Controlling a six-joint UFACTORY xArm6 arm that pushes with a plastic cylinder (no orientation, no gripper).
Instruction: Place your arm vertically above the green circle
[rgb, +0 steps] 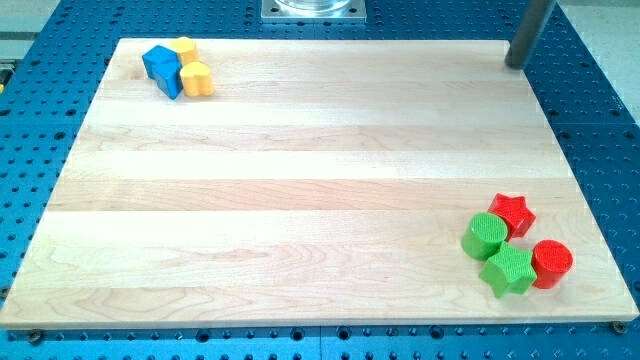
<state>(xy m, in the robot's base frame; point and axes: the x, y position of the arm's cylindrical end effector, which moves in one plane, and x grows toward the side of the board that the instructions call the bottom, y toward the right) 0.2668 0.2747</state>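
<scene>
The green circle (486, 236) is a round green block near the view's bottom right, on the wooden board (300, 180). A red star (513, 214) touches it on its upper right. A green star (509, 270) sits just below it, with a red circle (551, 264) to that star's right. My tip (516, 65) is at the view's top right, at the board's far right corner, far above the green circle in the view and slightly to its right.
At the view's top left a blue block (162, 69) sits against two yellow blocks, one (184, 48) above and one (198, 78) to its right. A metal mount (314, 9) is at the top centre. Blue perforated table surrounds the board.
</scene>
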